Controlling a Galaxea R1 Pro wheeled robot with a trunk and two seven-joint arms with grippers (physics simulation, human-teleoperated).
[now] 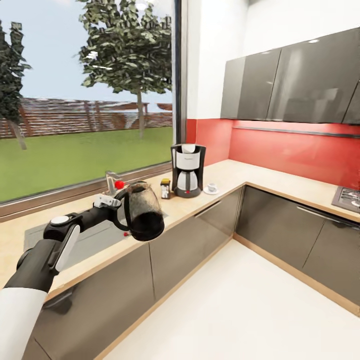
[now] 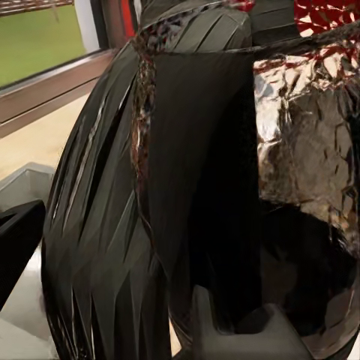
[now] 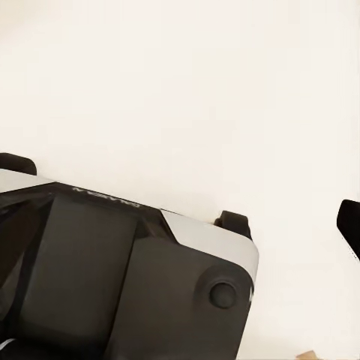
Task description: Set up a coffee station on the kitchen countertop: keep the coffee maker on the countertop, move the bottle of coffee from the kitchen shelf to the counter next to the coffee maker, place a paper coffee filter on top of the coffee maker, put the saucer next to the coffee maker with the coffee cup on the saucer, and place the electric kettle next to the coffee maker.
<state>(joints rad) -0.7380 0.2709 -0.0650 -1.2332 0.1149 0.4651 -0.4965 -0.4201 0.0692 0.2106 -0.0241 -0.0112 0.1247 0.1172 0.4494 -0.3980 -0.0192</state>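
- Left end effector (image 1: 121, 212) pinching the electric kettle (image 1: 144, 212) by its handle; kettle held in the air, tilted slightly, above the bench (image 1: 227, 172) edge by the sink (image 1: 95, 240).
- Left wrist view: dark ribbed kettle body (image 2: 105, 225) close up, shiny metal patch beside it.
- Red-knobbed faucet (image 1: 114, 182) just behind the kettle.
- Bottle of coffee (image 1: 165, 189) standing on bench, just beside the coffee maker (image 1: 187, 170).
- Coffee maker upright near the bench corner, paper coffee filter (image 1: 188, 148) on top.
- Coffee cup (image 1: 212, 187) sits on the saucer (image 1: 211, 191), just past the coffee maker.
- Right end effector: one dark fingertip (image 3: 350, 225) at frame edge over pale floor (image 3: 187, 90) and robot base (image 3: 127, 277); spread or pressed together, cannot tell.
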